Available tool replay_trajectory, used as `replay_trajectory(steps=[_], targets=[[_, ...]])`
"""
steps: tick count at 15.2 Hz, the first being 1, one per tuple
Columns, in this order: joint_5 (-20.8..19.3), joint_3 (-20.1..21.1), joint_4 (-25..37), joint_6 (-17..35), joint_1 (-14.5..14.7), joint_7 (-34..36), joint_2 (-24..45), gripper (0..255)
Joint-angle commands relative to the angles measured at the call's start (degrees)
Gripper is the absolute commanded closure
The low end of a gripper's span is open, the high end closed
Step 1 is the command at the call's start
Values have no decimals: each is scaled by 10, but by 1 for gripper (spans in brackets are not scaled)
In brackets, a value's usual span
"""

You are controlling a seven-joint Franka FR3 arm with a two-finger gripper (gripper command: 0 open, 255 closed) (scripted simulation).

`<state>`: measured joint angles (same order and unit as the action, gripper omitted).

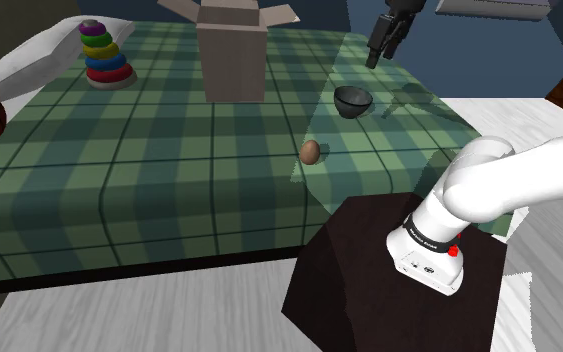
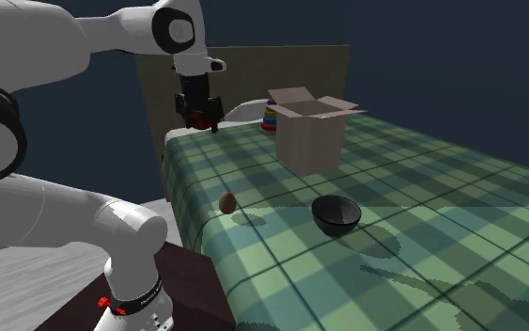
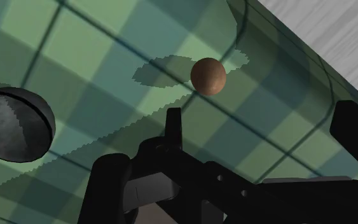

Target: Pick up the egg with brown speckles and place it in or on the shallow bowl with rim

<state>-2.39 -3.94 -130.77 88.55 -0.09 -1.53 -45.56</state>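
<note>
Egg (image 1: 310,151) near dark bowl (image 1: 352,101) on plaid cloth (image 1: 119,150); tool (image 1: 382,50) aloft, fingers (image 3: 173,127) apart.

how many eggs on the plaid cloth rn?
1. A brown egg lies near the edge of the plaid cloth, apart from the dark bowl. The inside of the open cardboard box is hidden, so more could sit there.

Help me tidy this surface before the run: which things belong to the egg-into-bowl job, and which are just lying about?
Job in hand: brown egg; dark bowl; black pincer, open.

Just lying about: open cardboard box; stacked-rings toy.
</note>
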Motion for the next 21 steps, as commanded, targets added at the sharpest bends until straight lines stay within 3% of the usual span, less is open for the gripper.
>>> replay_trajectory(steps=[1,12,17,21], targets=[[0,0,0,0,0,0,0,0],[-21,8,-236,290,6,0,-15,0],[-36,11,-308,449,5,5,40,0],[-54,17,-344,591,-1,14,122,0]])
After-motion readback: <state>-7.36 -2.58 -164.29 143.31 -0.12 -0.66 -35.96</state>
